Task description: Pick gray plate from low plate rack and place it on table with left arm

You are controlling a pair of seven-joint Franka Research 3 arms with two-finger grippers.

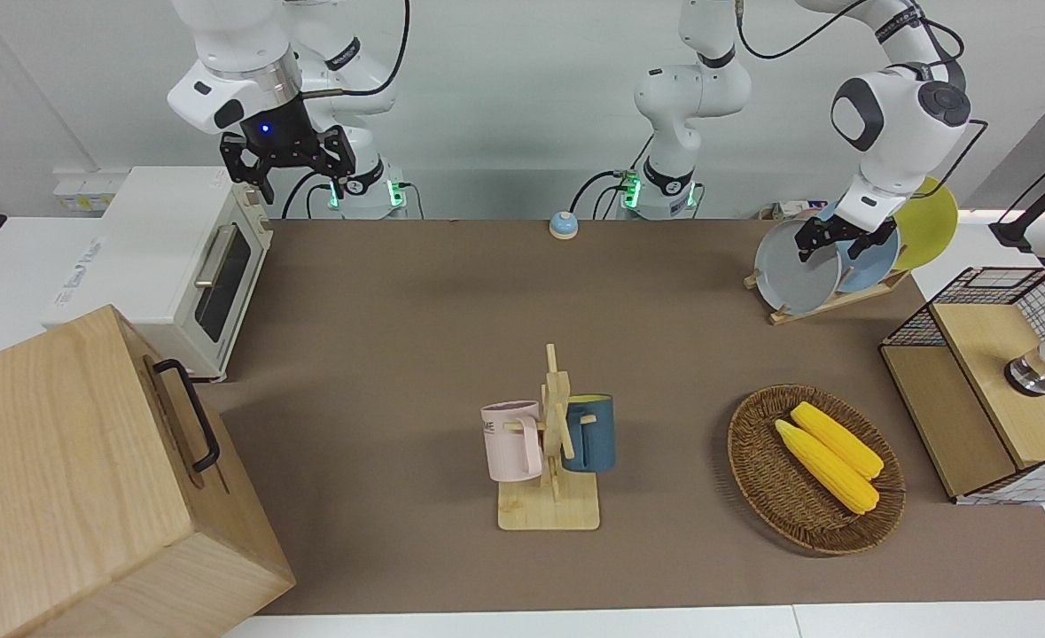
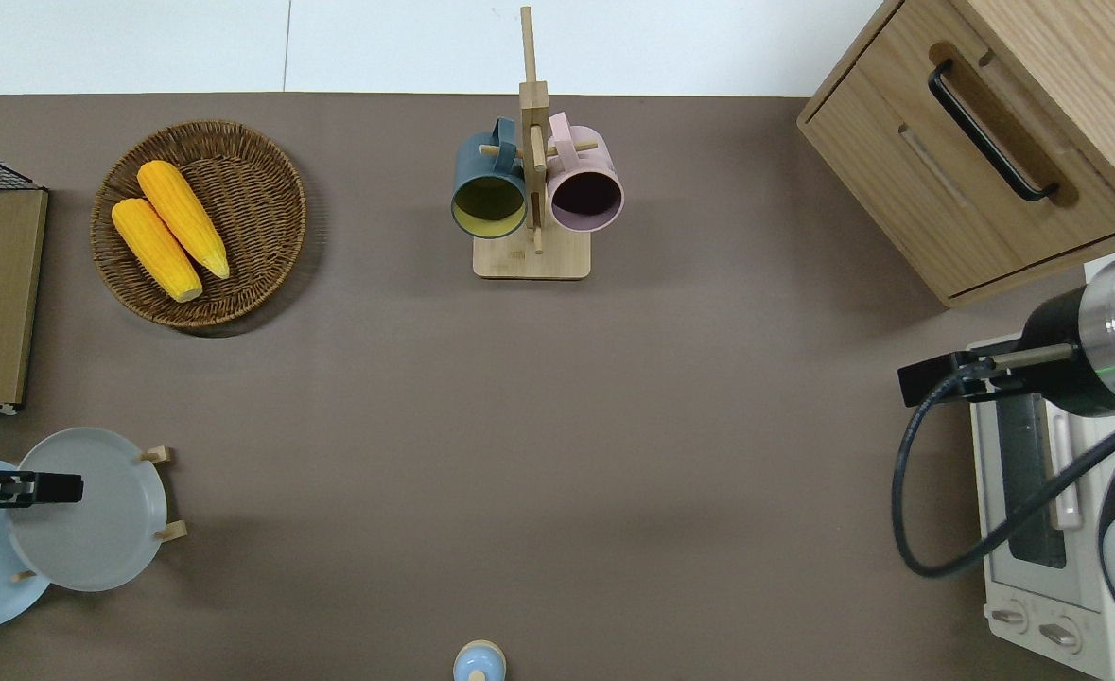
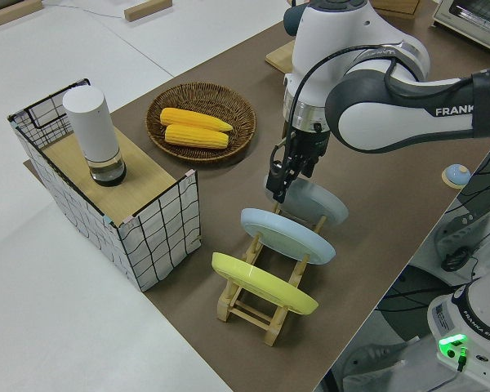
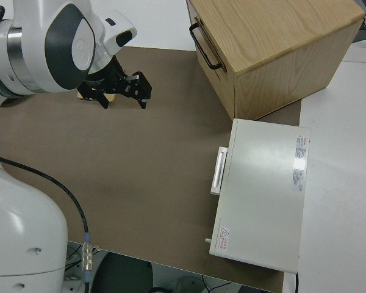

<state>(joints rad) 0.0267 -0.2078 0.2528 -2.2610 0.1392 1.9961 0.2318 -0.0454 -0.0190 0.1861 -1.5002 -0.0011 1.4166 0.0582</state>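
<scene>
- Left gripper (image 1: 830, 237) was at the top rim of the gray plate (image 1: 795, 266), fingers still wide open and starting to close on that edge as far as I could judge.
- Plate stood tilted in the low plate rack (image 3: 265, 298), in the end slot farthest from the yellow plate (image 3: 264, 283); not yet lifted out.
- Remaining: grip, lift, carry, set on the table (image 2: 557, 426).
- Plate: pale blue-gray, round, low rim, unmarked.
- Right arm was parked.

Robot lab w/ mock kitchen setup: two white Franka arms (image 1: 894, 106) bolted at matted table (image 1: 416, 354), plain white walls, toaster oven (image 1: 194, 266), mug stand (image 1: 553, 443).
</scene>
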